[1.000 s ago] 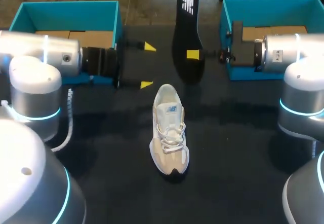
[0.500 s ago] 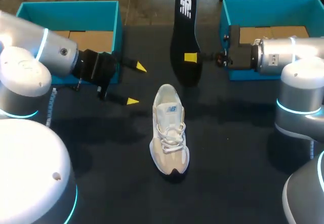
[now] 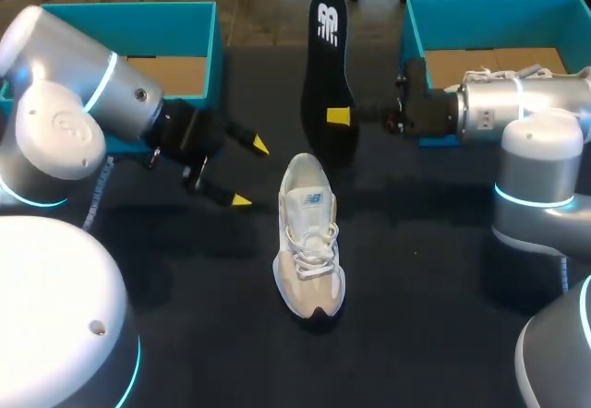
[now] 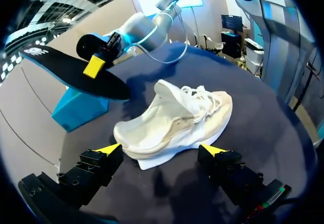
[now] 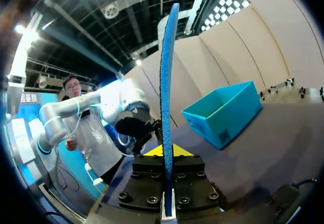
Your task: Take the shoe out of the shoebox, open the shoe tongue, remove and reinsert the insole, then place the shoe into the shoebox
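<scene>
**Left claw (image 3: 251,174) swings down to the shoe (image 3: 310,237) as the right claw (image 3: 339,115) carries the insole (image 3: 325,76) inward**

Within the last second the left arm has dropped from beside the left shoebox (image 3: 129,16) and turned toward the shoe's heel. The right arm has edged the insole a little toward the middle. The shoe itself has not shifted.

The shoe stands on its sole in the middle of the worktop (image 3: 416,316), toe toward the robot and outside both boxes. The left claw (image 4: 160,150) is spread wide and grips nothing. In its wrist view the shoe (image 4: 177,120) lies just ahead of the two yellow tips, untouched. The right claw (image 5: 167,153) is clamped on the insole (image 5: 166,82), which stands edge-on between its fingers. From above, the insole's near end hangs just behind the heel collar, while its printed end points away, into the gap between the two shoeboxes.

The step in hand looks like reinsertion. To do it well, the left claw should probably pin the shoe before the insole (image 4: 76,72) arrives, either at the heel sides or by holding the tongue back. Otherwise the light shoe is likely to slide or tip. The right arm should then lower the insole's near end into the opening at a shallow slant, aimed along the shoe's length. A thin insole is likely to buckle if pushed against the collar.
</scene>
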Robot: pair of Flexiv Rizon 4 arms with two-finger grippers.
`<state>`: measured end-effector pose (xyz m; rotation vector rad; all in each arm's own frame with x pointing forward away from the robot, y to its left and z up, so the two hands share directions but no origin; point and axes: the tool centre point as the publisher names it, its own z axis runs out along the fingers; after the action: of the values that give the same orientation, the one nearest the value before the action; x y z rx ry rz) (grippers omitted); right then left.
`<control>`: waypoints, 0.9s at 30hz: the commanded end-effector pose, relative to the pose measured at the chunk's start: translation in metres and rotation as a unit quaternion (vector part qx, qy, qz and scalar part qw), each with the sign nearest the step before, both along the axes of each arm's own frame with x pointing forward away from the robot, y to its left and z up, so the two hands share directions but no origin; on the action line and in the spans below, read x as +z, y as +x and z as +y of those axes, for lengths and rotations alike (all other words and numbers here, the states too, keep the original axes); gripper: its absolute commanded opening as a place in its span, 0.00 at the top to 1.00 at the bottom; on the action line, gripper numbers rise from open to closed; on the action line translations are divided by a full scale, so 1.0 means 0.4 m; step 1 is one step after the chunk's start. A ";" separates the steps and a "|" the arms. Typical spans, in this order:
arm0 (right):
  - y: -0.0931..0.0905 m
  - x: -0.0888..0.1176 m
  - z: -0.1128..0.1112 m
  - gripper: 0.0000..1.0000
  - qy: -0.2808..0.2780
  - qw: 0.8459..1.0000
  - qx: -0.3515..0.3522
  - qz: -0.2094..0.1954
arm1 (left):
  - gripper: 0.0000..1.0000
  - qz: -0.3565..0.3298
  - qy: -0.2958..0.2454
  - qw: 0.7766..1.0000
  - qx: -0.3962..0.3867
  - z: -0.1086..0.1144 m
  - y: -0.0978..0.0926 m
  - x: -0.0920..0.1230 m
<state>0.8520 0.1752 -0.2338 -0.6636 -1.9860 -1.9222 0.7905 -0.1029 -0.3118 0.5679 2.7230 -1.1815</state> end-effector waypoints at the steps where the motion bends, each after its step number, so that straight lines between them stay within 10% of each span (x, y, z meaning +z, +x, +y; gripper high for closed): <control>1: 0.005 0.000 0.007 1.00 -0.002 1.000 0.000 0.001 | 0.00 0.010 0.006 1.000 0.007 -0.009 -0.003 -0.028; 27: -0.007 -0.074 0.098 1.00 0.043 0.999 0.023 -0.009 | 0.00 0.047 0.026 0.997 0.061 -0.040 0.019 -0.139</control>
<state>0.8439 0.2022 -0.2569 -0.5804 -1.9099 -1.9787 0.7929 -0.1148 -0.3657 0.3540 2.8172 -1.1458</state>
